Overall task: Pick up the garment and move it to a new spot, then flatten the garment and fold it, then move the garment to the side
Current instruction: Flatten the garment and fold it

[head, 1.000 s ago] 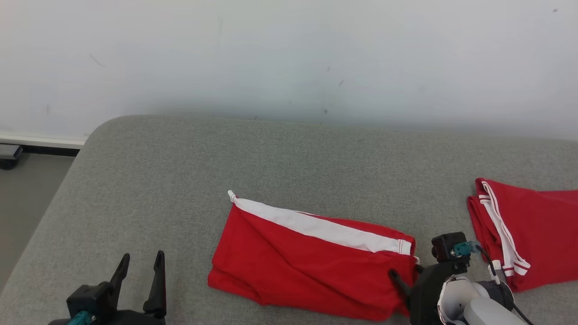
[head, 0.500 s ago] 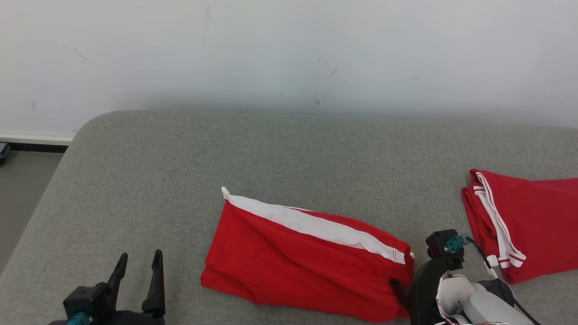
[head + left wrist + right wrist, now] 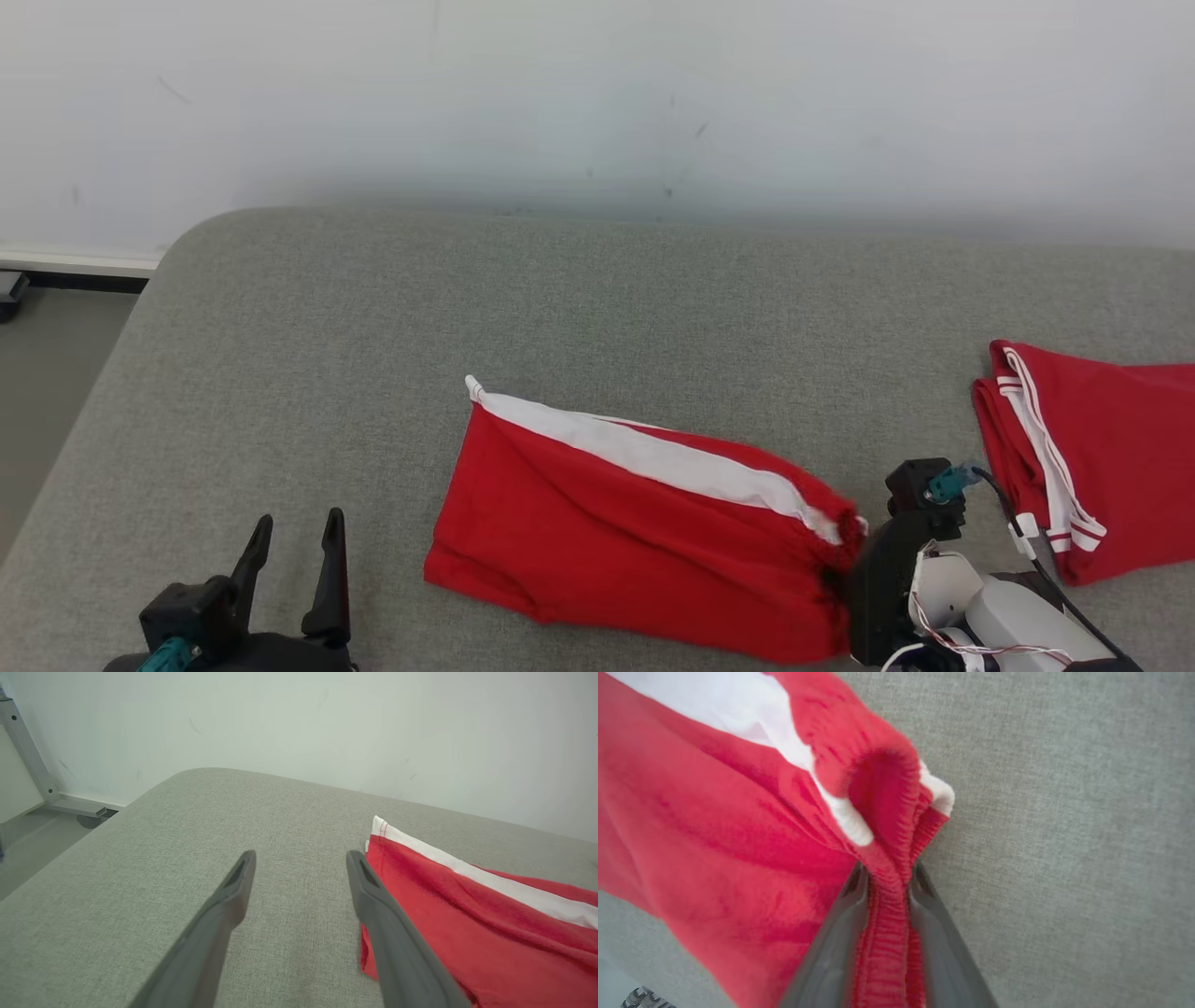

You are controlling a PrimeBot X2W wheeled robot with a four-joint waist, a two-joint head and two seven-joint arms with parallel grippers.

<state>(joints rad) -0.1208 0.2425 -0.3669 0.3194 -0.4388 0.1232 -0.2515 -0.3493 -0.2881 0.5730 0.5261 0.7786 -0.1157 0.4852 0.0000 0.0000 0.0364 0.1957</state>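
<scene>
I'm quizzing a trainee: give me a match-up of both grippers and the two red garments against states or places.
1 left gripper
2 right gripper
3 red garment with broad white band
4 red garment with thin white stripes

A far right on the grey cushion
B open, holding nothing
C shut on red elastic hem
D lying mid-surface

Pairs: 1-B, 2-C, 3-D, 4-A

Folded red garment point(image 3: 635, 551) with a white stripe lies flat, right end bunched.
</scene>
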